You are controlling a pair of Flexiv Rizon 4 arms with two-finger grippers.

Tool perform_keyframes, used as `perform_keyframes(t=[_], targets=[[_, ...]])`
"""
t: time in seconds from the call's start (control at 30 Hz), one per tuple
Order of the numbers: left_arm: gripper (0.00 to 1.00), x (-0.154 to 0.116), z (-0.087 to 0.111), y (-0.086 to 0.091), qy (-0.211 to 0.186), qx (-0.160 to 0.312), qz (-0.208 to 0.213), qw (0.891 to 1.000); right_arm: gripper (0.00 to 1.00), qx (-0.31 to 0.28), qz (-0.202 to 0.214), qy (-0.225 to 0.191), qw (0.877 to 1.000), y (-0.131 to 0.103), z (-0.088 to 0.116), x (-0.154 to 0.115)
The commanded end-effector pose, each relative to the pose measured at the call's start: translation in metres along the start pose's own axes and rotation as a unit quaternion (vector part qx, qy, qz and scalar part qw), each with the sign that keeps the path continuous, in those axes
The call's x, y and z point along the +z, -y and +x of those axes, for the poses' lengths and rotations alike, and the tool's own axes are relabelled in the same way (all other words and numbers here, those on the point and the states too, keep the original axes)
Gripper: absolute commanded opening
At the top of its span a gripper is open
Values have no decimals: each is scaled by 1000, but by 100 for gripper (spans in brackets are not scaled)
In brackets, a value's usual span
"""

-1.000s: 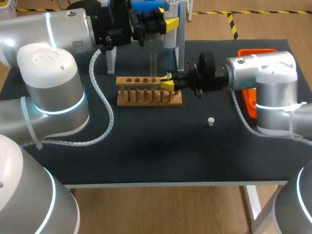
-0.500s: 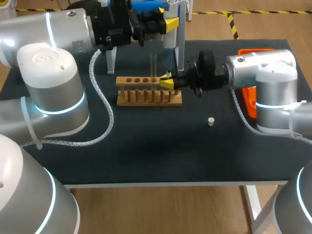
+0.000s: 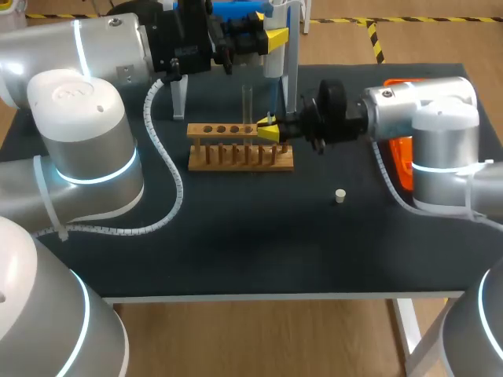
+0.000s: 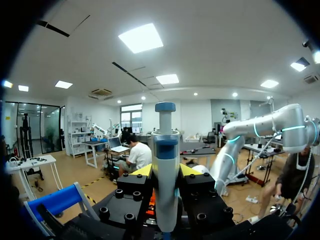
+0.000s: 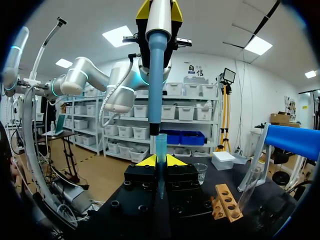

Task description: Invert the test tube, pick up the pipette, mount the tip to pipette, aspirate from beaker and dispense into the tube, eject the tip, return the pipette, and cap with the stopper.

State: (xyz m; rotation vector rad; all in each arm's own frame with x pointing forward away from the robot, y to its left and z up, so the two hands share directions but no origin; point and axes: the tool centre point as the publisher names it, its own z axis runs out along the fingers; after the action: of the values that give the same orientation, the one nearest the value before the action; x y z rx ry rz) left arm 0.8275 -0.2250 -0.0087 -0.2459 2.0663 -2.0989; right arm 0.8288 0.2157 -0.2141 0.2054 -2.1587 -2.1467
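Note:
My left gripper (image 3: 272, 37) (image 4: 166, 172) is shut on the white and blue pipette (image 3: 274, 67) (image 4: 165, 185), which hangs upright above the rack's right end. Right under it, my right gripper (image 3: 269, 129) (image 5: 160, 161) is shut on a blue pipette tip (image 5: 160, 152). In the right wrist view the pipette (image 5: 156, 75) points its shaft down at the tip's open mouth. A clear test tube (image 3: 247, 104) (image 5: 248, 187) stands upright in the wooden rack (image 3: 240, 151) (image 5: 225, 201). The white stopper (image 3: 339, 195) lies on the mat, and a glass beaker (image 5: 200, 172) stands beyond the rack.
The blue-topped pipette stand (image 3: 236, 11) (image 5: 292, 141) with white legs rises behind the rack. An orange tray (image 3: 402, 161) lies at the table's right edge, partly behind my right arm. The black mat (image 3: 251, 243) spreads in front of the rack.
My right gripper has lifted the blue tip a little, up toward the pipette's shaft. The left arm and pipette have kept still.

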Motion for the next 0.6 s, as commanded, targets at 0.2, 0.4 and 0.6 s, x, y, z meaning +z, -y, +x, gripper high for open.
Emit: perform_keyframes(t=[0.2,0.4,0.6], targets=[[0,1,1,-1,2,0,2,1000,0,-2,0,1,1000,0,1,-2],[0,1,1,-1,2,0,2,1000,0,-4,-1,-1,1000,1,3,-3],[0,1,1,-1,2,0,2,1000,0,-4,-1,-3,1000,1,4,-3]])
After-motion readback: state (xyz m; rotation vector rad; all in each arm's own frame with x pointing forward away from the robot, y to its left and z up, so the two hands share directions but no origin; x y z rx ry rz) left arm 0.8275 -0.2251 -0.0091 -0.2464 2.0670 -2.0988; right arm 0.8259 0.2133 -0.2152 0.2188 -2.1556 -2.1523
